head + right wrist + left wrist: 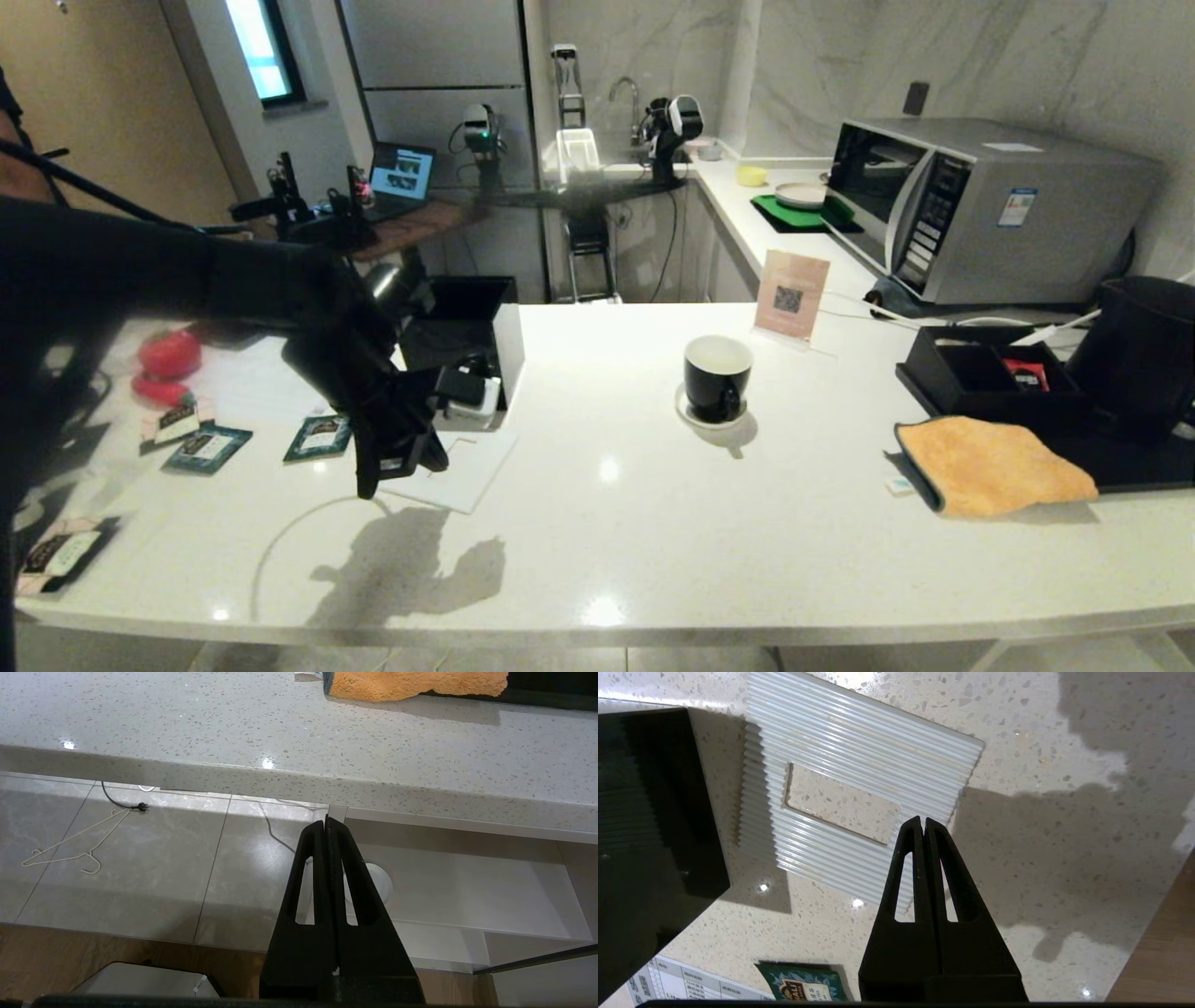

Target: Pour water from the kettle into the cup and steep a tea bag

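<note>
Left end effector [923, 823], fingers closed and apparently empty, hangs over a ribbed white card [859, 765] beside a black box [649, 826]. Open bench [653, 523] separates it from the cup [716, 376]. Right end effector [326, 823] sits closed out past the bench edge, above bench height.

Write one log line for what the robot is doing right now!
left gripper: shut, empty, above ribbed white card | right gripper: shut, parked out past counter edge, above counter height | cup: on saucer, untouched | kettle: far right

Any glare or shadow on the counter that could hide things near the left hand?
Head view: the left hand throws a dark shadow on the counter, with small ceiling-light glints. Left wrist view: that shadow darkens bare counter beside the ribbed white sheet, only pinpoint glare. Right wrist view: faint glints at the counter edge.
</note>
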Available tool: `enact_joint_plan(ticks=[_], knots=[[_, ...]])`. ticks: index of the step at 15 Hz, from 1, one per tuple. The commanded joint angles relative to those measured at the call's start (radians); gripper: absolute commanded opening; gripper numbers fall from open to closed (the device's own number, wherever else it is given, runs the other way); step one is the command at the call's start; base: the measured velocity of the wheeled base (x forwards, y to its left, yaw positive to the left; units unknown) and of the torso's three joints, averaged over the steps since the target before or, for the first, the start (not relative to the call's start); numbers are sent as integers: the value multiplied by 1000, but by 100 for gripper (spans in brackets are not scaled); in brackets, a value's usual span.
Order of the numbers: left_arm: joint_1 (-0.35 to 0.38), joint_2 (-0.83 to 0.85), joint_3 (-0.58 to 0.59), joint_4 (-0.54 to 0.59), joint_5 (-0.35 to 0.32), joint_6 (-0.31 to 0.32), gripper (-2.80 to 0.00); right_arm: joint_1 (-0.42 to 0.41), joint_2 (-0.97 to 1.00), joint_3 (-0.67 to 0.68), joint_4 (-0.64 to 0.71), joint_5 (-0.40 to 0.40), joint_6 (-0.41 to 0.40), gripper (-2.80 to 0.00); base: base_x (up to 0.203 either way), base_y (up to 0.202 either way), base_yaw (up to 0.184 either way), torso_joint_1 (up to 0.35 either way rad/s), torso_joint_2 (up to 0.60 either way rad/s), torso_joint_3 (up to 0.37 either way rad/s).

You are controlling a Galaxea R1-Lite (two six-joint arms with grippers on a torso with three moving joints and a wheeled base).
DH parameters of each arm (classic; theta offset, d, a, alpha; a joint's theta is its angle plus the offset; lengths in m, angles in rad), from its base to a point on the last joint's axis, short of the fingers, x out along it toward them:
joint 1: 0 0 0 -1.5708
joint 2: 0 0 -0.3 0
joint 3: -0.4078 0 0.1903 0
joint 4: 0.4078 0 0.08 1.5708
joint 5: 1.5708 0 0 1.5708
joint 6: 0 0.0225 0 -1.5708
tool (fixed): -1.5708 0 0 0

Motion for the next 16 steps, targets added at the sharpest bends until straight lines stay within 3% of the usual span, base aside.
enact_joint_plan(ticks=[1,8,16], knots=[[-1,-31,23,4,-2,6,-280,0,0,0,0,0,0,-280,0,0,0,0,0,0],[1,-113,93,3,-9,-28,-280,0,1,0,0,0,0,-280,0,0,0,0,0,0],[7,-304,243,-7,-58,-156,-280,0,1,0,0,-1,-1,-280,0,0,0,0,0,0]])
